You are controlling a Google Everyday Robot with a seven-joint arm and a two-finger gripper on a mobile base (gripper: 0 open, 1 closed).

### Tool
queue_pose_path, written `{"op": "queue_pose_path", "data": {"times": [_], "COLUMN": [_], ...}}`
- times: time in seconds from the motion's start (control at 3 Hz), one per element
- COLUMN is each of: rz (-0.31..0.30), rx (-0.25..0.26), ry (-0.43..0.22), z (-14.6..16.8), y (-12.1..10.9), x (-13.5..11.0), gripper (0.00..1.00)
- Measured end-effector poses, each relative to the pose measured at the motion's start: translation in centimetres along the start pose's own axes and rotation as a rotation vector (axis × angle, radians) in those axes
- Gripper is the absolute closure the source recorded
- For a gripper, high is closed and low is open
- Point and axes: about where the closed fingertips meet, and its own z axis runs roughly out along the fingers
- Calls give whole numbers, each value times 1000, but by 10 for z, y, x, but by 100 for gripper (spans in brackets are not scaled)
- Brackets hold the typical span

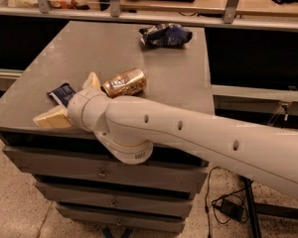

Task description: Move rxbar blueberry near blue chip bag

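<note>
The rxbar blueberry [62, 93], a small flat navy wrapper with a white patch, lies near the table's front left corner. My gripper [72, 99] is open, its two cream fingers spread on either side of the bar: one fingertip [48, 118] at the front edge, the other [92, 80] beside the can. The blue chip bag [167, 35], wrinkly and glossy, lies at the far side of the grey table [89, 48], well away from the bar.
A gold can [124, 83] lies on its side just right of the bar, close to my upper finger. My white arm [198, 138] crosses the table's front edge from the right. Drawers sit below the tabletop. A rail and shelf run behind the table.
</note>
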Motion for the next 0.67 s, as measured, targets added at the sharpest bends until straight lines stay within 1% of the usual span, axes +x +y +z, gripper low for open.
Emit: {"op": "queue_pose_path", "data": {"times": [0.67], "rz": [24], "rx": [-6], "ry": [38], "z": [0], "y": [-2], "x": [11], "gripper": [0]}}
